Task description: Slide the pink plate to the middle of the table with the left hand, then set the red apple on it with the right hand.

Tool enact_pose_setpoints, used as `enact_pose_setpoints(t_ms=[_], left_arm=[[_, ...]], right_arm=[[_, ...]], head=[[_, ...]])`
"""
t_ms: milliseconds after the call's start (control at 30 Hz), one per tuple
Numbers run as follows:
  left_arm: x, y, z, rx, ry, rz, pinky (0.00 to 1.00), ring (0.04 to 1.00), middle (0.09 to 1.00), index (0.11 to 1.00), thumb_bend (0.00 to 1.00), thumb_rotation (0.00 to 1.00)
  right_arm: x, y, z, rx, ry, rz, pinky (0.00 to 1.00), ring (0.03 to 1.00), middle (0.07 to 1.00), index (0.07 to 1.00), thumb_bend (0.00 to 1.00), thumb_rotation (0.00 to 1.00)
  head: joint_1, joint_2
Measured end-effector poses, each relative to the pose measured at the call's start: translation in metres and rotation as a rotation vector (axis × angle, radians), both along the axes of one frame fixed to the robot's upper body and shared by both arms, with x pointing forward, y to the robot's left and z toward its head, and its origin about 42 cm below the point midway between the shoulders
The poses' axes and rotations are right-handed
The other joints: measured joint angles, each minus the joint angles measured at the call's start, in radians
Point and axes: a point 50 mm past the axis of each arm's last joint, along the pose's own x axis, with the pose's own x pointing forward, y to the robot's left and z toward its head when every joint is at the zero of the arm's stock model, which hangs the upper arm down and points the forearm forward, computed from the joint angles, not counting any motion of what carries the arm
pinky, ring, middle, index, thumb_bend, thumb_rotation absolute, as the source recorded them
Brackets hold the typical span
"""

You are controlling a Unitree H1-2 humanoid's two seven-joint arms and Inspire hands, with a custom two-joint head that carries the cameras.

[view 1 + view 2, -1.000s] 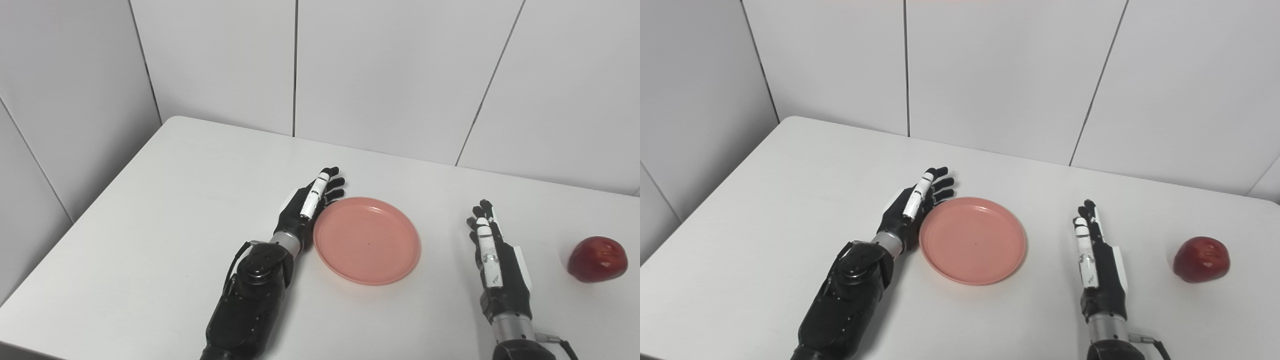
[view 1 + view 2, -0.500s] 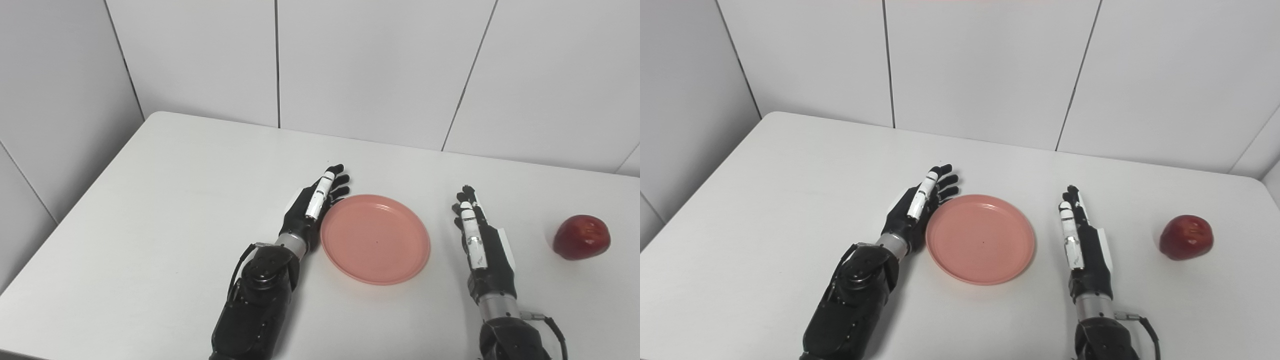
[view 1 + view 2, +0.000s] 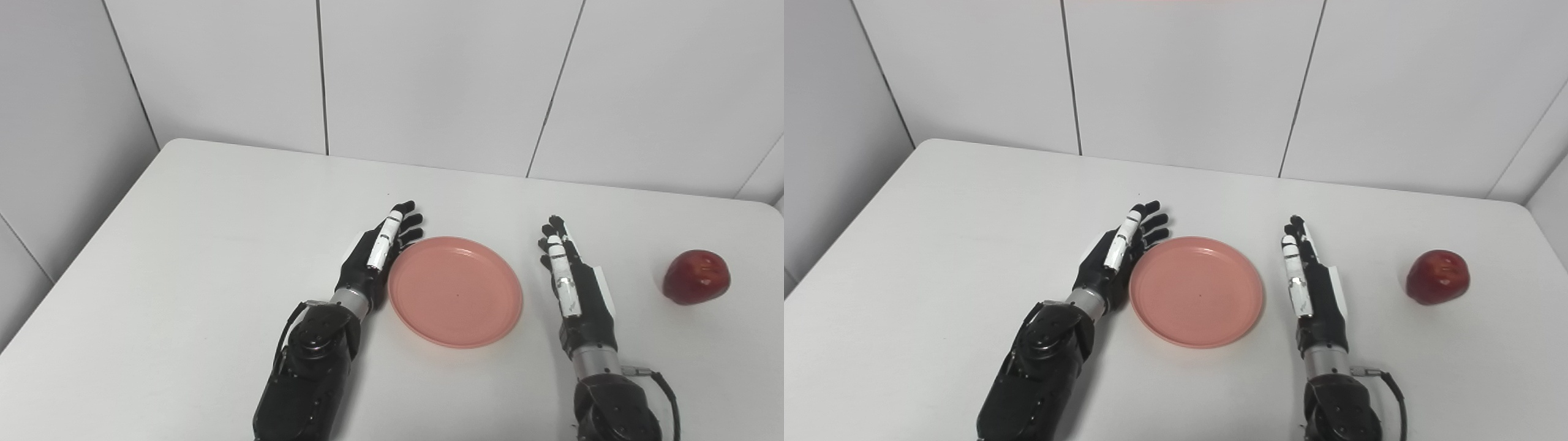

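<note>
Plate slide looks about done: pink plate point(image 3: 456, 291) lies flat near the middle of the white table point(image 3: 202, 245), between the two hands. Left hand point(image 3: 375, 256) stands on edge just beside the plate's left rim, fingers straight and slightly fanned, holding nothing; whether the palm actually touches the rim cannot be told, since the contact line is hidden behind the hand. Right hand point(image 3: 576, 286) also stands edge-up just right of the plate, apart from it, fingers extended and close together, empty. Red apple point(image 3: 696, 277) sits alone on the table at the far right, well apart from the right hand and untouched. Judged from this, step one is finished or nearly so, and the whole apple part is left: reach right, grasp, carry, set it on the plate. Both forearms are cut off by the bottom edge. Thumbs are plainly visible on top of the hands in both views. Table's near edge runs out of frame, so the exact table middle is hard to judge.
</note>
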Motion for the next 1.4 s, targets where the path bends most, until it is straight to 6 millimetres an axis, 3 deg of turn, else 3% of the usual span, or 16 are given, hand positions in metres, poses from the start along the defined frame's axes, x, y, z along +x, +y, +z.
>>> enact_pose_setpoints(t_ms=[300,500,600,900,1400], left_arm=[[-0.004,0.006,-0.002,-0.021,0.002,0.013,0.9,0.907,0.91,0.896,0.38,1.0],[-0.004,0.014,-0.005,-0.039,0.0,0.027,0.89,0.899,0.909,0.901,0.38,1.0],[-0.003,0.017,-0.006,-0.047,-0.005,0.031,0.9,0.896,0.906,0.9,0.39,1.0],[-0.004,0.026,-0.01,-0.059,-0.023,0.039,0.89,0.886,0.897,0.891,0.39,1.0],[-0.003,0.037,-0.018,-0.076,-0.054,0.066,0.88,0.88,0.89,0.881,0.4,1.0]], right_arm=[[0.002,0.002,0.002,-0.004,-0.005,-0.011,0.95,0.935,0.948,0.955,0.28,1.0],[0.007,0.0,0.007,-0.033,-0.021,-0.026,0.92,0.927,0.942,0.94,0.37,1.0],[0.008,-0.001,0.006,-0.052,-0.021,-0.029,0.91,0.926,0.94,0.931,0.48,1.0],[0.008,-0.005,0.01,-0.111,-0.037,-0.047,0.86,0.893,0.922,0.932,0.53,0.96],[0.012,-0.032,0.051,-0.309,-0.142,-0.137,0.83,0.909,0.922,0.911,0.74,0.8]], head=[[-0.086,-0.003],[-0.126,-0.014],[-0.149,-0.02],[-0.218,-0.034],[-0.308,-0.067]])
